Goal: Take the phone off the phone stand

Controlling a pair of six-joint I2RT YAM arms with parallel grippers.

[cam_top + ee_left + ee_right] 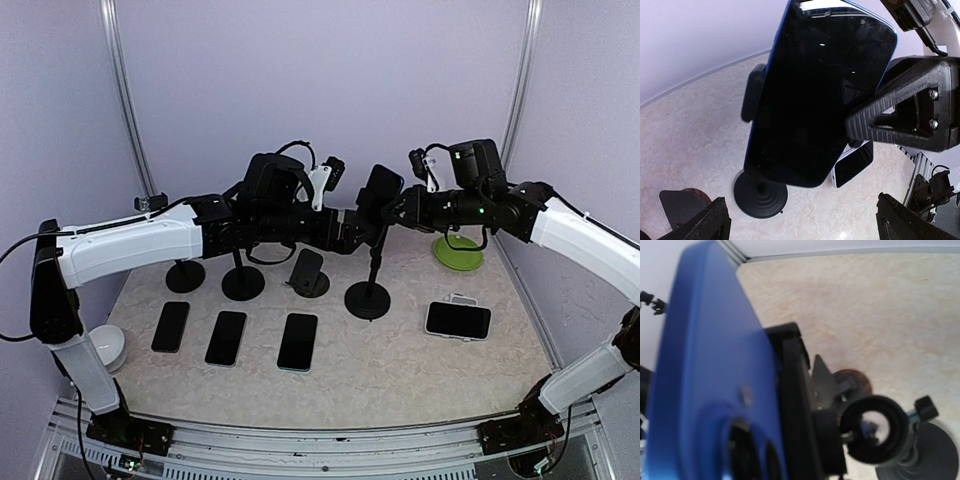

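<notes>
The phone [381,187] sits upright in the clamp of the phone stand [367,300], in the centre of the overhead view, with its dark screen facing the left wrist camera and its blue back filling the left of the right wrist view. The right hand [405,207] appears closed on the phone's side edge. One finger [890,112] lies over the screen at the right of the left wrist view, and the other finger is hidden behind. The left hand [807,225] is wide open and holds nothing, its tips apart at the bottom corners of its own view, near the stand's stem. The step in hand looks like the left hand moving in to grip the stand. The next move probably calls for lifting the phone out of the clamp, perhaps with the left hand steadying the stand on the table [400,370] so it does not tip.
</notes>
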